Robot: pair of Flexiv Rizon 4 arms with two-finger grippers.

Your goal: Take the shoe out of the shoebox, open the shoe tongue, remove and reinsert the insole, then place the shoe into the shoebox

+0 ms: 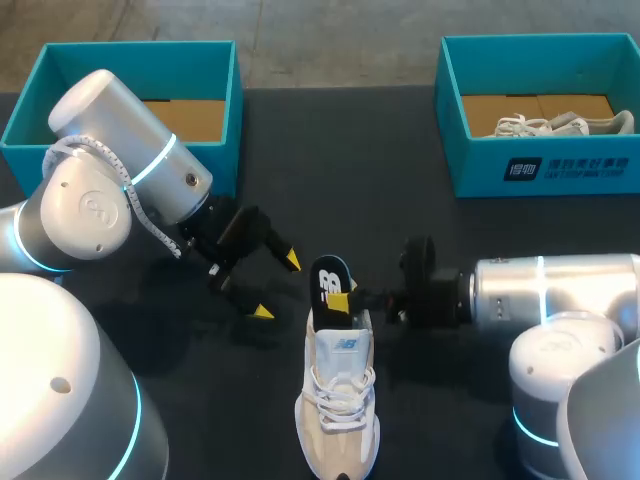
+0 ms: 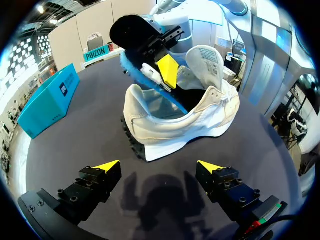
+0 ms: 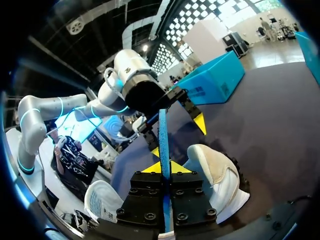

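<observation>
- Teal shoeboxes at the counter's far corners: left shoebox [image 1: 140, 60]; right shoebox [image 1: 480, 170] with a second shoe [image 1: 545, 125] inside.
- White shoe [image 1: 340, 400] upright at the near edge's middle, outside both boxes.
- Right fingers [image 3: 150, 167] clenched on the blue-black insole [image 1: 328, 285], upright above the heel opening.
- Left fingers [image 2: 106, 166] spread wide, holding nothing, near the heel.

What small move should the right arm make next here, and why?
Probably lower the insole further into the white sneaker. The right gripper has its jaws shut on it, the insole's lower end sits in the sneaker's opening, and the left gripper, open, holds nothing.
</observation>
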